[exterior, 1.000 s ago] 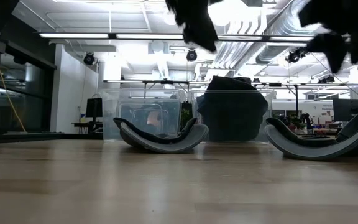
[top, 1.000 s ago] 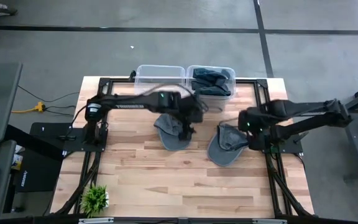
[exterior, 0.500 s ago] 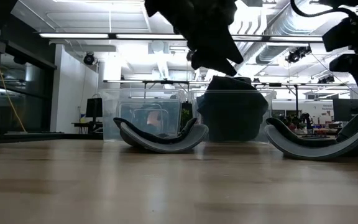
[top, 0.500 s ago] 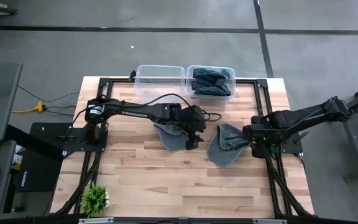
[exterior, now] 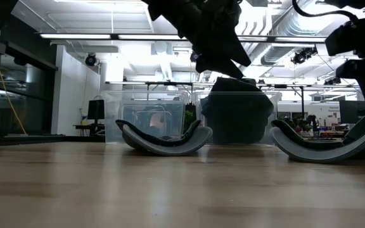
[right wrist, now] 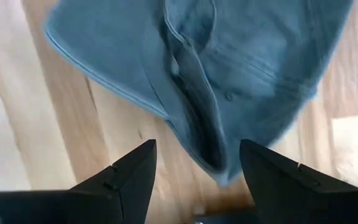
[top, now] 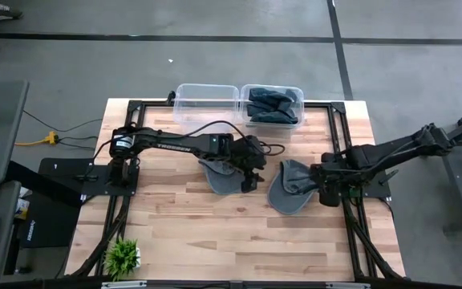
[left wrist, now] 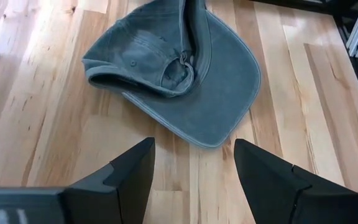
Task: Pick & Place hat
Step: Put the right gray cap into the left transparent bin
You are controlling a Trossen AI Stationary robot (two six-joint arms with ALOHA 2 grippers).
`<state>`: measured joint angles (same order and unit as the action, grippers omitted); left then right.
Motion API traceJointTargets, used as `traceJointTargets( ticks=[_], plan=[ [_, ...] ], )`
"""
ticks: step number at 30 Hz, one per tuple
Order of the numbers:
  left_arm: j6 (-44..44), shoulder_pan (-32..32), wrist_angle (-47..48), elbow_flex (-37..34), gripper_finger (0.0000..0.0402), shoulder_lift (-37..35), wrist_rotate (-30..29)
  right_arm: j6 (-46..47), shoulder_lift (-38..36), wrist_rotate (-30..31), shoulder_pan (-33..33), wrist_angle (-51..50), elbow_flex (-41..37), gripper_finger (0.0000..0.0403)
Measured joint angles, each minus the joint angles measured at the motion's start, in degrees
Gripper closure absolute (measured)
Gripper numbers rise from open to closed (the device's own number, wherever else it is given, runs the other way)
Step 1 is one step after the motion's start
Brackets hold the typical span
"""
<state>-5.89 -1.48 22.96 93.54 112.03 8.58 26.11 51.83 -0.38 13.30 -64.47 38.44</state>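
Two grey-blue caps lie upside down on the wooden table. The left cap (top: 221, 175) (exterior: 163, 138) (left wrist: 185, 74) rests on its crown and brim, as does the right cap (top: 289, 189) (exterior: 325, 144) (right wrist: 229, 62). My left gripper (top: 251, 175) (left wrist: 194, 162) hovers part open, well above the table and beside the left cap's brim, touching nothing. My right gripper (top: 324, 193) (right wrist: 197, 165) hangs open at the right cap's right side, fingers above its edge, also apart from it.
At the far edge stand two clear bins: the left bin (top: 207, 103) shows nothing inside, the right bin (top: 273, 104) holds dark caps. A small green plant (top: 122, 257) sits at the near left corner. Bare wood lies along the near half of the table (top: 215, 233).
My left gripper has come down and shifted a little toward the near edge, by the left cap. My right gripper has come down and drawn in toward the right cap. Neither cap has moved.
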Motion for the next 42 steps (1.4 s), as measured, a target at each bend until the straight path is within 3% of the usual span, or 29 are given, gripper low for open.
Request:
traceJointTargets(
  ticks=[8, 25, 32, 37, 42],
  plan=[
    [-0.46, 0.02, -0.46, 0.0, 0.0183, 0.0, -0.55, 2.16, 4.27, -0.21, 0.0, -0.98, 0.02, 0.0178],
    [-0.52, 0.0, -0.35, 0.0, 0.0183, 0.0, -0.09, -2.57, 20.67, -4.61, 4.26, 11.01, 0.07, 0.0178],
    [-0.48, 0.0, -0.31, 0.0, 0.0183, 0.0, -0.04, -3.28, 26.23, -2.29, 5.9, 11.3, 0.07, 0.018],
    [-0.52, 0.02, -0.33, 0.0, 0.0183, 0.0, 0.01, -3.67, 28.38, -1.25, 7.17, 11.41, 0.07, 0.0207],
    [-0.9, 0.02, -0.21, 0.0, 0.0183, 0.0, 0.04, -3.55, 28.52, 0.47, 8.41, 11.87, 0.07, 0.0265]
  ],
)
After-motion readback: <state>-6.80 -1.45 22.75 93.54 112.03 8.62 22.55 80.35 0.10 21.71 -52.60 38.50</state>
